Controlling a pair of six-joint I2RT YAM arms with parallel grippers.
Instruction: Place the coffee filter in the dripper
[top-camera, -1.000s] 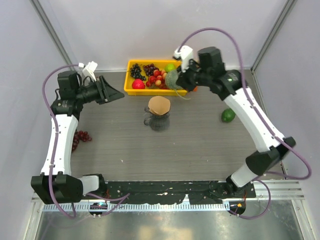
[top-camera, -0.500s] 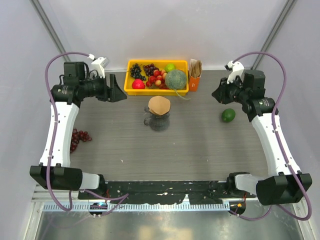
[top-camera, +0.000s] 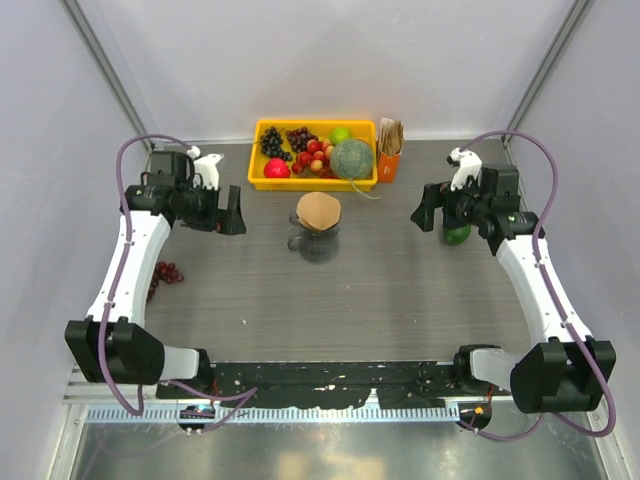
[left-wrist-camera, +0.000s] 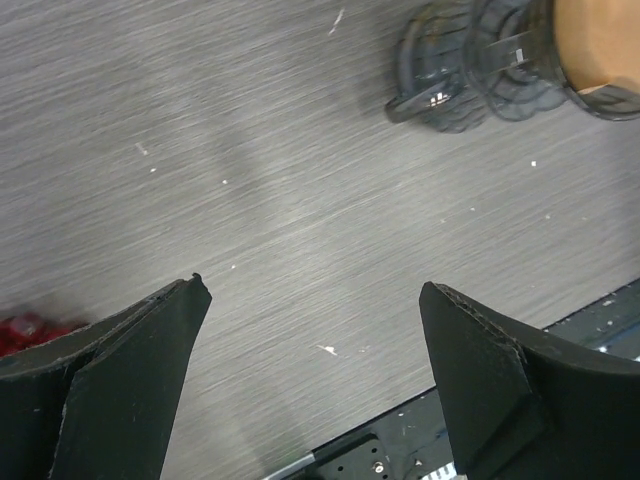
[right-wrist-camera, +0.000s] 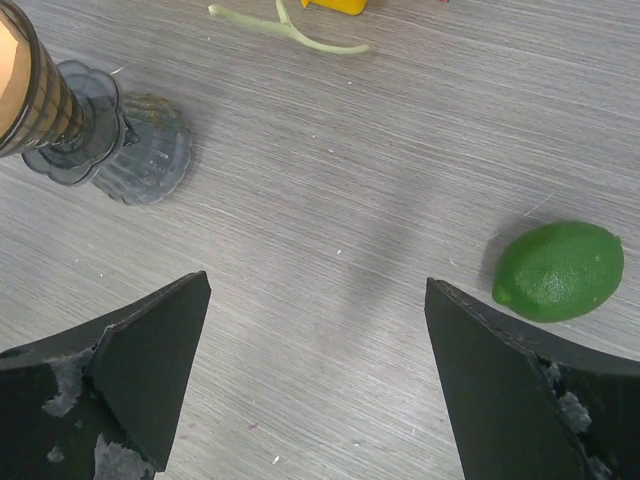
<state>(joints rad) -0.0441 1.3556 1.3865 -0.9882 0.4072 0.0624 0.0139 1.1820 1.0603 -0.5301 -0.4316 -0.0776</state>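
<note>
- The coffee filter (top-camera: 319, 209) sits open-mouthed inside the dripper (top-camera: 316, 240) at mid-table, in front of the yellow tray (top-camera: 300, 184); the task looks done
- The left gripper (left-wrist-camera: 315, 288) gapes wide, holding nothing; the right gripper (right-wrist-camera: 317, 282) is likewise wide and empty, with a lime (right-wrist-camera: 558, 270) just beside it
- The filter is probably feather-light, floppy and easily creased; pinch its upper rim gently; the dripper seems rigid, slick and tippable
- Counted: several filters; one dripper; one lime; one tray
</note>
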